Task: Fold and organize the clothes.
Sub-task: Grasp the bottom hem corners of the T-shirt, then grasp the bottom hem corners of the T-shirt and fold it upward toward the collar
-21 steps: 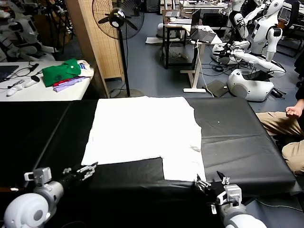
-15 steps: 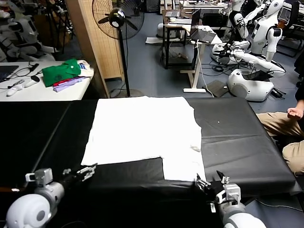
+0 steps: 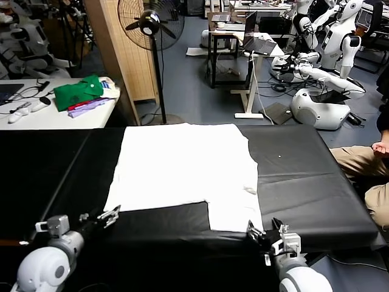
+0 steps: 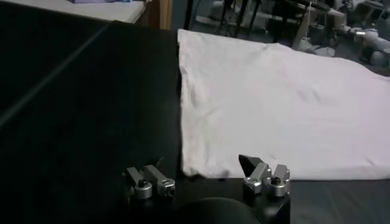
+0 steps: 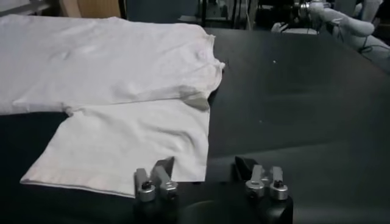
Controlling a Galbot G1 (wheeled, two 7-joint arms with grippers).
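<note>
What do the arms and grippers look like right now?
Both arms end in rounded white shells with grey metal wrist blocks. The left gripper and right gripper have dark bodies with silver, bolted finger mounts and black pointed fingertips.

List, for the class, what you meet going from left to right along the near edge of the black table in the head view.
left gripper → near-left corner of the white T-shirt → T-shirt sleeve → right gripper → bare black table
</note>
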